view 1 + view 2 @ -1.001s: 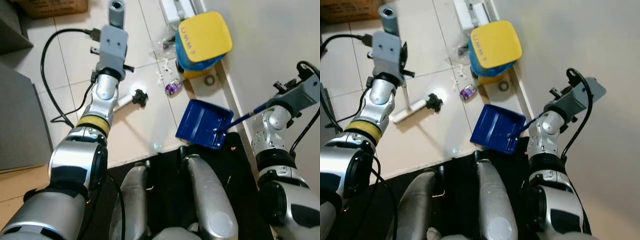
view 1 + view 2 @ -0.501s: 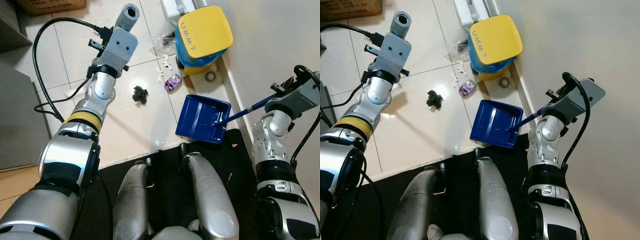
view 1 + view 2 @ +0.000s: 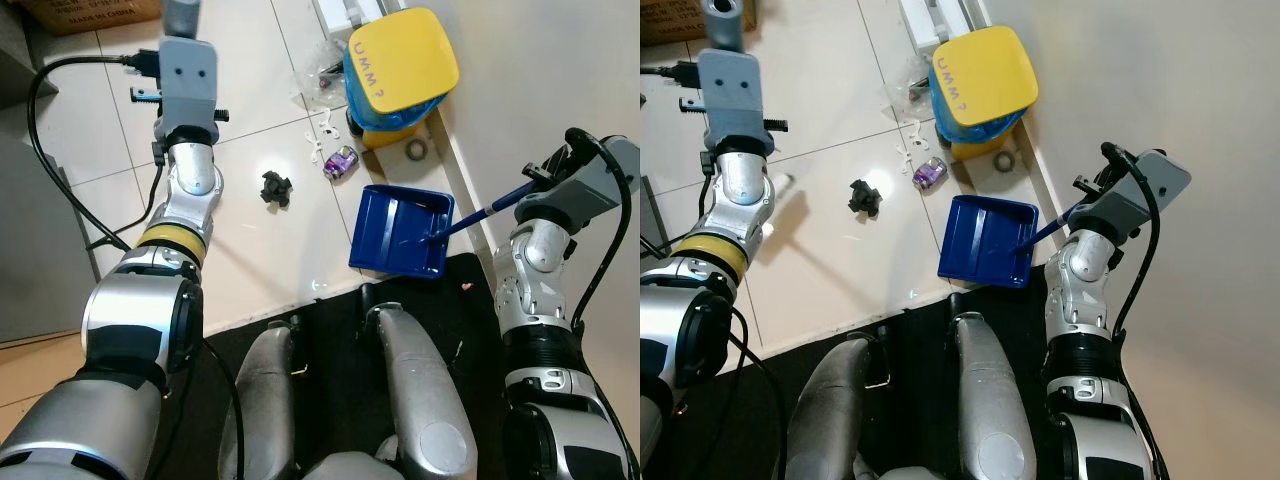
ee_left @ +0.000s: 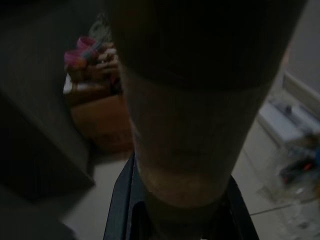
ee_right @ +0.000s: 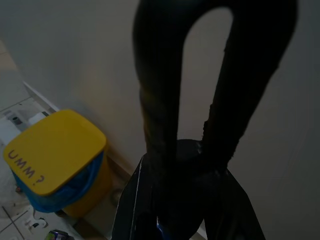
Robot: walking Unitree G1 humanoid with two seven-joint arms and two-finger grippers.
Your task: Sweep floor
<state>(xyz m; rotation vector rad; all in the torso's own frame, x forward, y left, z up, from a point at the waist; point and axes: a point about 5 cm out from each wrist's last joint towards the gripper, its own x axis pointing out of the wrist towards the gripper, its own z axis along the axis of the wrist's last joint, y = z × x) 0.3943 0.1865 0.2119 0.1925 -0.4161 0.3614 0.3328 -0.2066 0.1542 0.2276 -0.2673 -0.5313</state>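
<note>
A blue dustpan [image 3: 398, 231] rests tilted on the tiles at the edge of a black mat, close to the wall. My right gripper [image 3: 537, 193] is shut on its thin blue handle [image 3: 478, 213]. My left arm is raised at the left, and my left gripper [image 3: 184, 45] is shut on the broom's thick pale pole [image 4: 190, 125], whose hollow end [image 3: 722, 18] points up at me. On the tiles lie a crumpled black scrap [image 3: 274, 188], a purple wrapper [image 3: 340, 160] and white bits [image 3: 320, 140]. The broom's head is hidden.
A yellow bin with a blue bag liner and a yellow lid [image 3: 400, 58] stands against the wall, with clear plastic litter [image 3: 318, 80] beside it. A black cable [image 3: 60, 150] loops through the air beside my left arm, near a grey cabinet [image 3: 25, 250]. A cardboard box [image 3: 95, 14] sits behind it.
My left arm has swung left with the broom, and the pale broom end has left the black scrap. The dustpan has shifted slightly. The camera has moved a little.
</note>
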